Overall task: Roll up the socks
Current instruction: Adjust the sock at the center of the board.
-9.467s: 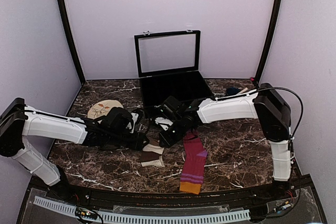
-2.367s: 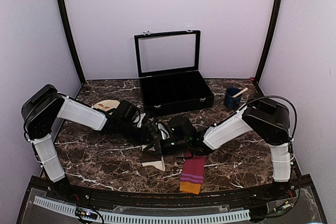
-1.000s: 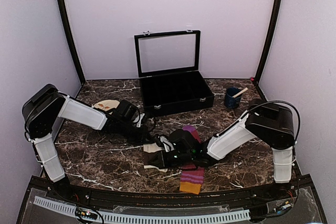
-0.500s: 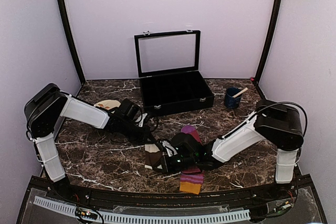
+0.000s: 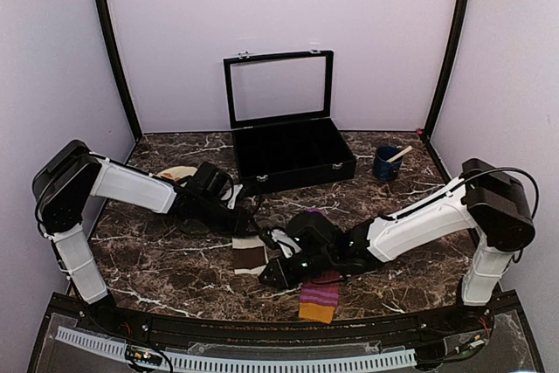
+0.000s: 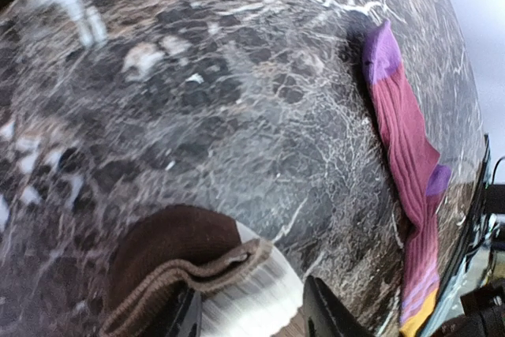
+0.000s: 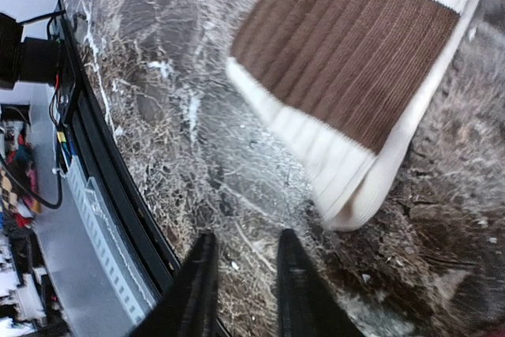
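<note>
The cream sock with brown bands point(image 5: 250, 256) lies flat on the marble, between the two grippers. My left gripper point(image 5: 245, 226) is at the sock's far end. In the left wrist view its jaws point(image 6: 252, 321) stand open around a cream band of the sock. My right gripper point(image 5: 272, 275) is just past the sock's near end, open and empty point(image 7: 246, 290), with the cream sock point(image 7: 355, 76) lying ahead of it. The magenta-purple striped sock point(image 5: 320, 293) lies to the right, partly under the right arm, and shows stretched out in the left wrist view point(image 6: 406, 171).
A black case point(image 5: 293, 153) with its lid up stands at the back centre. A blue cup point(image 5: 385, 163) holding a wooden stick is at the back right. A beige floral disc point(image 5: 175, 174) lies behind the left arm. The table's front rail point(image 7: 102, 163) is close to the right gripper.
The left gripper has come down to the cream sock, which lies flat. The right gripper has moved toward the front edge, off the sock.
</note>
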`<move>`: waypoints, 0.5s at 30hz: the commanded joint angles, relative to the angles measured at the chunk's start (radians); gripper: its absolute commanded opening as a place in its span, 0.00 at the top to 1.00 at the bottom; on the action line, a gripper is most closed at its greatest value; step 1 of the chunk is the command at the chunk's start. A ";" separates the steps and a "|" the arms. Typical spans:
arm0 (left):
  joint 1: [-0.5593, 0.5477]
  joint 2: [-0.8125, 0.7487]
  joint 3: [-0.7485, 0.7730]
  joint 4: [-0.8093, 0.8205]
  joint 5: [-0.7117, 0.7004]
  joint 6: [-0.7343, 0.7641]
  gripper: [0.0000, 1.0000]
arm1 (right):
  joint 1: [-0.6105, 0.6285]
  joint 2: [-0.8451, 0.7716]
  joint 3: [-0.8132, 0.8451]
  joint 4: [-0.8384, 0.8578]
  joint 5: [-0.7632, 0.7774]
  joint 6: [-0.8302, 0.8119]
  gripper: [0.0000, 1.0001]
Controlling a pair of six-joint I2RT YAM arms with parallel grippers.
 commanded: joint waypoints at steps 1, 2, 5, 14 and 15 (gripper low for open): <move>0.005 -0.088 -0.034 -0.072 -0.044 0.042 0.49 | 0.026 -0.073 0.056 -0.112 0.051 -0.109 0.70; 0.006 -0.104 -0.035 -0.072 -0.042 0.048 0.47 | 0.034 -0.082 0.068 -0.148 0.068 -0.138 0.66; 0.006 -0.152 -0.045 -0.071 -0.025 0.059 0.41 | 0.057 -0.086 0.109 -0.240 0.118 -0.218 0.59; 0.006 -0.392 -0.180 -0.051 -0.051 0.009 0.35 | 0.106 -0.012 0.239 -0.469 0.361 -0.471 0.55; 0.005 -0.430 -0.208 -0.054 -0.073 -0.006 0.35 | 0.107 -0.004 0.241 -0.481 0.385 -0.492 0.55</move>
